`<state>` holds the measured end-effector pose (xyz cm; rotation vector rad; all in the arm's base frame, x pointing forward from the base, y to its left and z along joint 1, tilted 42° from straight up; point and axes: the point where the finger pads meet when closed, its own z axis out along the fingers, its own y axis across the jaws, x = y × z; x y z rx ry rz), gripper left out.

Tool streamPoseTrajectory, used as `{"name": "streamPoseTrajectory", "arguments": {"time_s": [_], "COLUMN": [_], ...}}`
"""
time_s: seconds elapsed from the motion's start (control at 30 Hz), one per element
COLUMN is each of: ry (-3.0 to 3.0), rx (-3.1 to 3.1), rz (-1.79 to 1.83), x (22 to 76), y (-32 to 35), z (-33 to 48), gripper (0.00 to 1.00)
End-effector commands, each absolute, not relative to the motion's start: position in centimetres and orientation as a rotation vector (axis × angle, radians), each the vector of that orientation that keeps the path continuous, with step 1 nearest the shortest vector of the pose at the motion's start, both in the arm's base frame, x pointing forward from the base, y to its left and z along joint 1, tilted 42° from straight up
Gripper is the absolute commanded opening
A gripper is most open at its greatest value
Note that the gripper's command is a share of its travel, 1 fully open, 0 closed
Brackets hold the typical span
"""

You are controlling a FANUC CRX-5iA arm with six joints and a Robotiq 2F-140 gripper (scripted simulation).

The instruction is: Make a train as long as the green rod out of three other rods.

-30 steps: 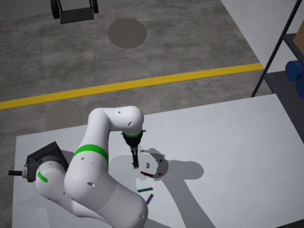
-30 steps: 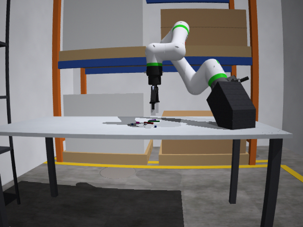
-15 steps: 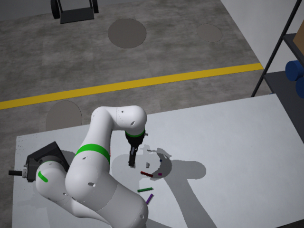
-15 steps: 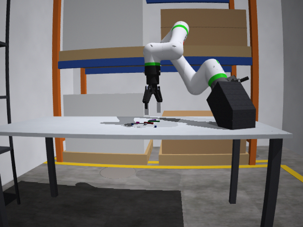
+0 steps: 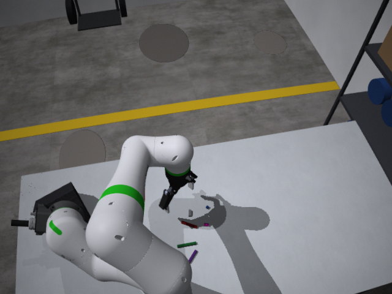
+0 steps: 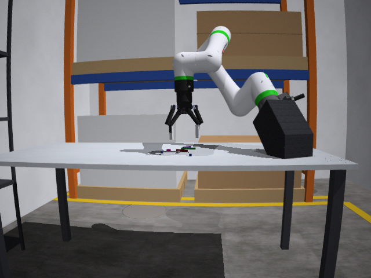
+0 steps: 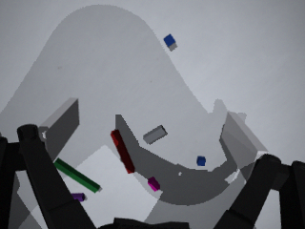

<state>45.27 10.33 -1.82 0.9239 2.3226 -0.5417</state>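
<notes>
My gripper (image 6: pixel 183 136) is open and empty, and it hangs well above the table. In the wrist view a short grey rod (image 7: pixel 154 135) lies flat almost midway between the two fingers. A red rod (image 7: pixel 123 150) lies just left of it. A small magenta rod (image 7: pixel 153 183) and a blue cube (image 7: pixel 201 160) lie nearer the lower edge. A second blue cube (image 7: pixel 169 40) lies far off at the top. The green rod (image 7: pixel 76 175) and a purple rod (image 7: pixel 78 196) lie at the lower left, partly behind a finger. From above I see the grey rod (image 5: pixel 190 212), red rod (image 5: pixel 189 224), green rod (image 5: pixel 187 244) and purple rod (image 5: pixel 193 255).
The arm's black base block (image 5: pixel 60 202) stands at the table's left end, and the white arm links (image 5: pixel 126 228) cover the table near the green and purple rods. A dark shelf frame (image 5: pixel 358 63) stands beyond the table's far right corner.
</notes>
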Motion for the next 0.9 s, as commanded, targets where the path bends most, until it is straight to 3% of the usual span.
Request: {"name": "streamPoseTrajectory", "arguments": {"time_s": [0.0, 0.87], "ry": [2.211, 1.476], "rx": [1.098, 1.908], "rz": [-0.469, -0.063], "x": [45.6, 47.6], "y": [10.5, 11.1], "z": [-1.6, -0.5], "gripper": [1.00, 1.00]}}
